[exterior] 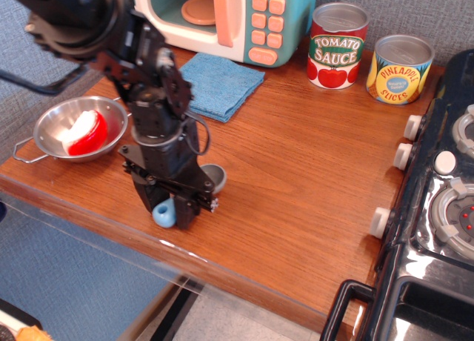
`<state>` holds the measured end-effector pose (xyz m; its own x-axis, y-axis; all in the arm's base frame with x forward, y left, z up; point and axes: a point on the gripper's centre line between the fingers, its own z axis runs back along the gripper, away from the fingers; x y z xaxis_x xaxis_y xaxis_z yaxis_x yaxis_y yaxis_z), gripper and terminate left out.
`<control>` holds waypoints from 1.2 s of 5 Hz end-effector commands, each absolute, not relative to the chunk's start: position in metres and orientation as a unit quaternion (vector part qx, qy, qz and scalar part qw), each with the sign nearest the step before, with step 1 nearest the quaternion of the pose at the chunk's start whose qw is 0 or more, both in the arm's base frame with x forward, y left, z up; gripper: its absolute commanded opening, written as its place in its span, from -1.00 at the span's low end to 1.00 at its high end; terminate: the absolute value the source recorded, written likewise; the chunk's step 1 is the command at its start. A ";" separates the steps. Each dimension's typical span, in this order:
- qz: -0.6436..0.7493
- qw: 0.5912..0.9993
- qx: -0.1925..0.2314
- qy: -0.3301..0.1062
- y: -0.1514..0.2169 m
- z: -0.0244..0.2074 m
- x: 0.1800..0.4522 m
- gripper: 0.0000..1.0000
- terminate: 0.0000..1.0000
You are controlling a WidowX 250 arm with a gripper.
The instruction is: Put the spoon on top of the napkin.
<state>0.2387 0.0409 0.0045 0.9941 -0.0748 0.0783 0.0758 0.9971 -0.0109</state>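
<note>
At near table edge, gripper straddles spoon handle, jaws slightly apart, grip unconfirmed; set for pickup toward far napkin.

Red can: "TOMATO SAUCE"; yellow can: "PINEAPPLE SLICES" (small).

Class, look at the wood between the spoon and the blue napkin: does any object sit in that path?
No object lies there. The claw straddles the spoon, and only bare table leads to the napkin.
</note>
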 end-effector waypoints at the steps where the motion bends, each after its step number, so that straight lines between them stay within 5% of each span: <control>1: -0.081 0.993 -0.019 -0.086 0.056 0.050 0.251 -1.00 -1.00; 2: -0.062 0.991 -0.022 -0.119 0.086 0.090 0.279 -1.00 -1.00; 3: -0.009 0.992 -0.008 -0.129 0.123 0.101 0.317 -1.00 -1.00; 5: -0.014 0.996 -0.002 -0.089 0.127 0.064 0.385 -1.00 -1.00; 6: -0.034 0.996 0.006 -0.084 0.113 0.058 0.391 -1.00 -1.00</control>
<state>0.3881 0.1066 0.0420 0.9901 -0.0673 0.1234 0.0679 0.9977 -0.0013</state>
